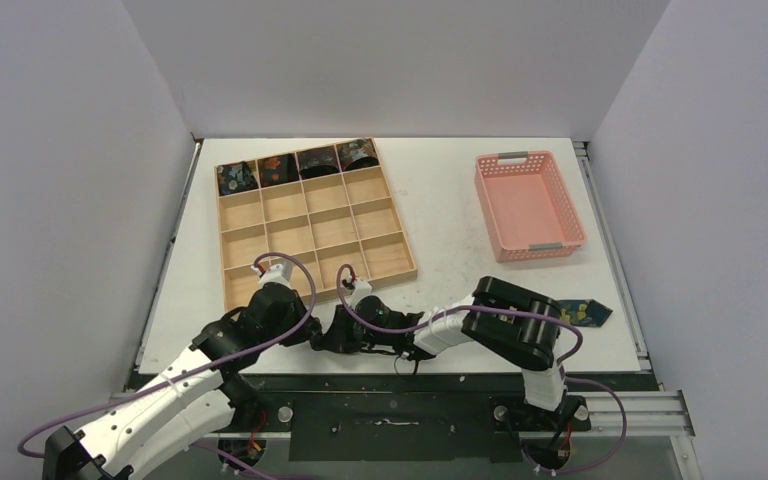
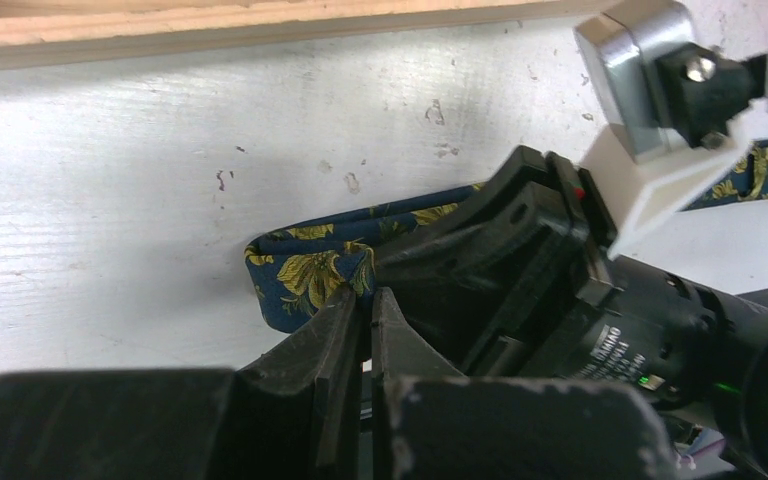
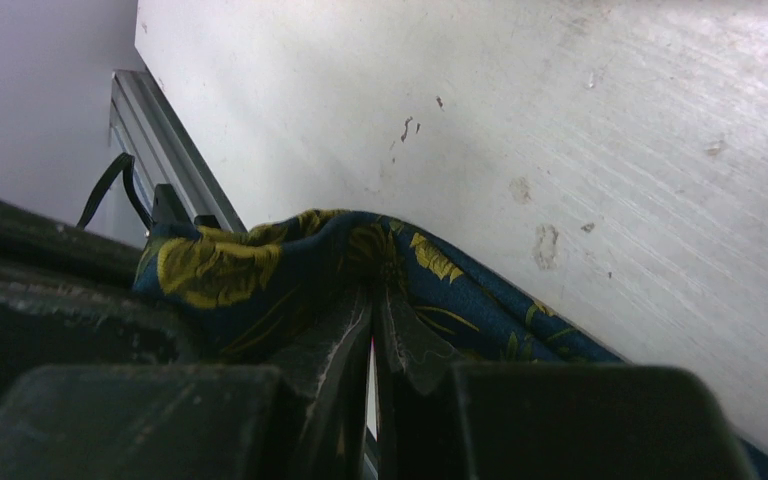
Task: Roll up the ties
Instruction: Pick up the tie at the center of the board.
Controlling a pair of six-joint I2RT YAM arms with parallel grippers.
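Note:
A navy tie with yellow flowers lies along the table's near edge, its wide end (image 1: 585, 312) showing at the right. The narrow end is folded over between the two grippers. My left gripper (image 1: 322, 337) is shut on the fold of the tie (image 2: 300, 275), its fingertips (image 2: 345, 300) pinching the cloth. My right gripper (image 1: 358, 335) faces it from the right and is shut on the same tie (image 3: 220, 265), which bunches up over the closed jaws. Several rolled ties (image 1: 236, 178) sit in the back row of the wooden tray (image 1: 312, 232).
The wooden tray's near edge (image 2: 260, 25) runs just beyond the grippers. A pink basket (image 1: 527, 205) stands at the back right. The table's front edge and a metal rail (image 3: 160, 140) lie close in front of the tie. Purple cables loop over both wrists.

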